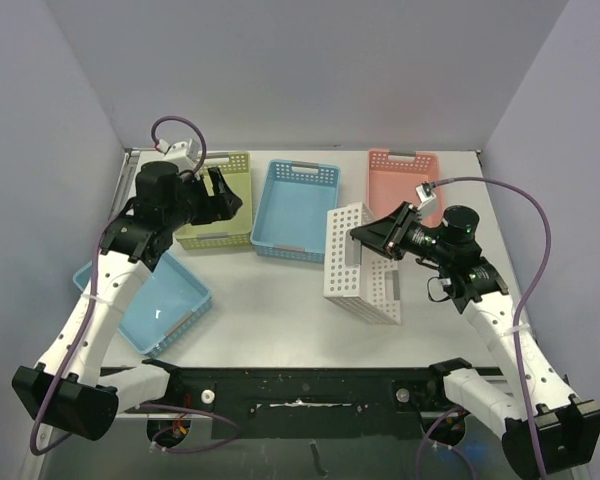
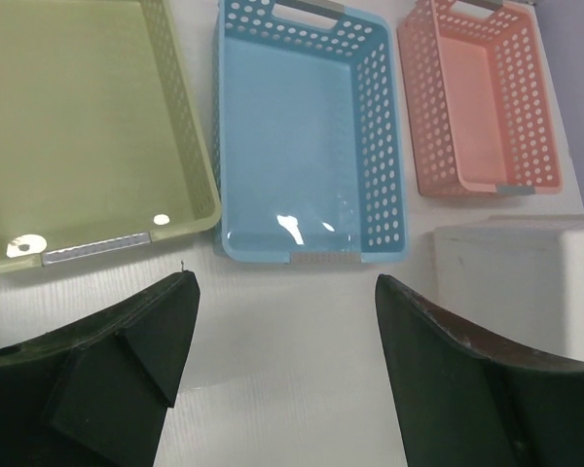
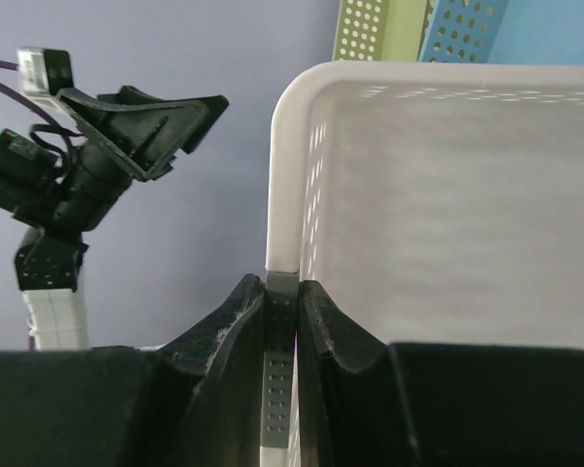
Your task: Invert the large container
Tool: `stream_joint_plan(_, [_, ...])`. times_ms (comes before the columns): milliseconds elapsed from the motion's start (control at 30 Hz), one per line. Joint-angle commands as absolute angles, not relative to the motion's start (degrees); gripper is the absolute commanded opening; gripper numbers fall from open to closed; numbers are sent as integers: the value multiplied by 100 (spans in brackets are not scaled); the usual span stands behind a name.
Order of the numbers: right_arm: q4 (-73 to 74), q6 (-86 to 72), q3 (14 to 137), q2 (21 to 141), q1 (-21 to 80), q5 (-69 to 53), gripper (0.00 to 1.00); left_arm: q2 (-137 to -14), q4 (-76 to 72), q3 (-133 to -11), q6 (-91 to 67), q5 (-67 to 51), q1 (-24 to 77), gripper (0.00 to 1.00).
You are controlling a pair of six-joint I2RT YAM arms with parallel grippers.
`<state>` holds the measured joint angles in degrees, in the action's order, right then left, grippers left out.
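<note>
A white table (image 1: 270, 295) is closed in by lavender walls (image 1: 310, 70) on the left, far and right sides. A green basket (image 1: 223, 215), a blue basket (image 1: 295, 212) and a pink basket (image 1: 405, 185) line the far edge, and a pale blue basket (image 1: 160, 305) lies at the near left edge. The white basket (image 1: 363, 268) stands tipped on its side right of centre, with bare table to its left. The right wrist and top external views show the right gripper (image 3: 280, 292) pinching its rim. The left gripper (image 2: 284, 287) hangs spread wide near the green basket.

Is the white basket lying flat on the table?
No, the white basket is tipped up on edge, held by the right gripper.
</note>
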<state>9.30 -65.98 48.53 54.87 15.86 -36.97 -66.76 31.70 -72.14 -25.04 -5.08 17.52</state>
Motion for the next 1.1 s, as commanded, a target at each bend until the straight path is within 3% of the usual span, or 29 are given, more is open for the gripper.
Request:
stream_joint_plan(0, [41,-7149,4435,5266,1159,-4627,0,-6772,2829,-7402,-2491,-1090,1723,73])
stream_joint_plan(100, [120,-7040,4490,5287,1078,-4703,0,-6833,2768,-7353,-2526,-1321,1728,73])
stream_joint_plan(367, [2860,-5262,5758,5594,1064,-3642,0,-7062,2653,-6923,-2633,-1858,2058,72])
stream_joint_plan(567, [4139,-4554,6287,5616,1053,-2252,0,-7670,2666,-6335,-2498,-920,3550,69])
stream_joint_plan(833, [5605,-3859,7427,5775,1057,-557,0,-8640,1634,-5957,-2729,-373,3806,68])
stream_joint_plan(1067, [5878,-3744,7712,5796,1055,-338,0,-9867,1032,-6797,-2567,120,3715,68])
